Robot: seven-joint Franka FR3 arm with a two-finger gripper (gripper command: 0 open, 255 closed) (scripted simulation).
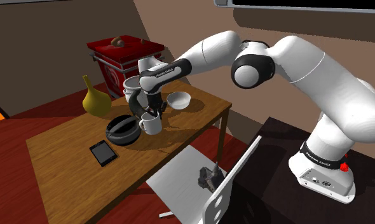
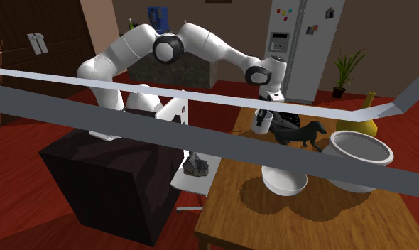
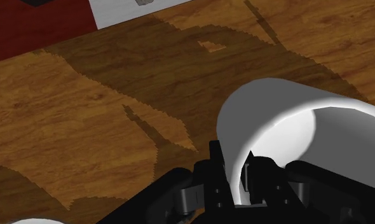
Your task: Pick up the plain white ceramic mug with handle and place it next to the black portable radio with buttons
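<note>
Tool (image 3: 234,167) clasping white mug (image 3: 288,121), wooden table (image 3: 84,114) below

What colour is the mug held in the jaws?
Plain white mug; clearest in the wrist view.

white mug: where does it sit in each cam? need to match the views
Shoulder view: white mug at centre, under the gripper.
Second exterior view: white mug right of centre, under the gripper.
Wrist view: white mug, wall clasped between the fingers.
Shared landmark: the wooden table beneath it.
</note>
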